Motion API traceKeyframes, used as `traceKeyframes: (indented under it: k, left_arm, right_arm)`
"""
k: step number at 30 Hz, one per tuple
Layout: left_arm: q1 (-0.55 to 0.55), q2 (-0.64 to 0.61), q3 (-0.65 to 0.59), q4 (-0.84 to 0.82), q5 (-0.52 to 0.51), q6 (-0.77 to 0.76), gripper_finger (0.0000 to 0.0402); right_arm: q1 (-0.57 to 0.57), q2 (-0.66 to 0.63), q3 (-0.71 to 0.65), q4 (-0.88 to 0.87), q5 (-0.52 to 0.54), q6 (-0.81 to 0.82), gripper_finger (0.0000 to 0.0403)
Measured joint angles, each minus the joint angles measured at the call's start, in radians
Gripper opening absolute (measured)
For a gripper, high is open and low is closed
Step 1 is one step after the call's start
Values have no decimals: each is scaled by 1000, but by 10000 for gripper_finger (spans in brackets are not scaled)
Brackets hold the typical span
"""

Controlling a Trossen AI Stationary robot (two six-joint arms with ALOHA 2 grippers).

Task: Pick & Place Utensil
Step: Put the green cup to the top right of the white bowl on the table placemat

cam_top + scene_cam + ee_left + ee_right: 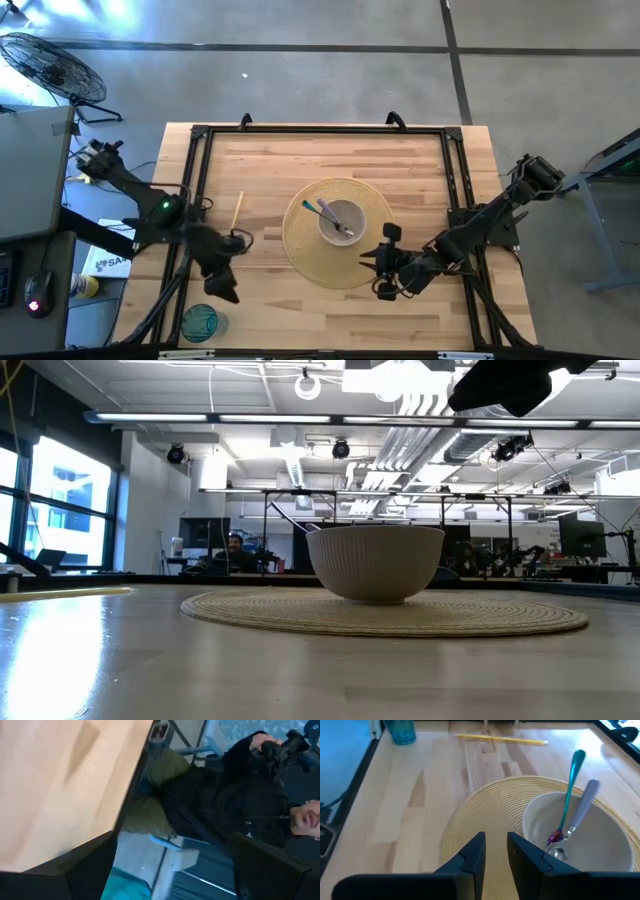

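Right gripper is hovering over the near edge of the woven placemat, its 2 fingers standing close together with a narrow gap and nothing between them. Just beyond, the white bowl is sitting on the placemat, holding 2 utensils: a teal-handled spoon and a grey-handled spoon, both leaning inside. A yellow chopstick is lying on the table. Left gripper is moving, open, near the blue cup.
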Motion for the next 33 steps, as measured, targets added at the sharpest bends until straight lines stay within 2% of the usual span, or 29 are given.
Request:
traceKeyframes:
  k: [6,20,27,33]
  left_arm:
    - [-115,25,0,22,-88,-160,378]
    - [-309,75,0,64,-127,-533,378]
    - [-372,84,0,17,-178,-592,378]
    - [-367,87,0,7,-218,-546,378]
  right_arm:
    - [-6,0,0,7,3,-28,73]
    - [-15,0,0,22,5,-45,74]
    - [-19,0,0,22,8,-45,74]
    - [-19,0,0,22,7,-44,74]
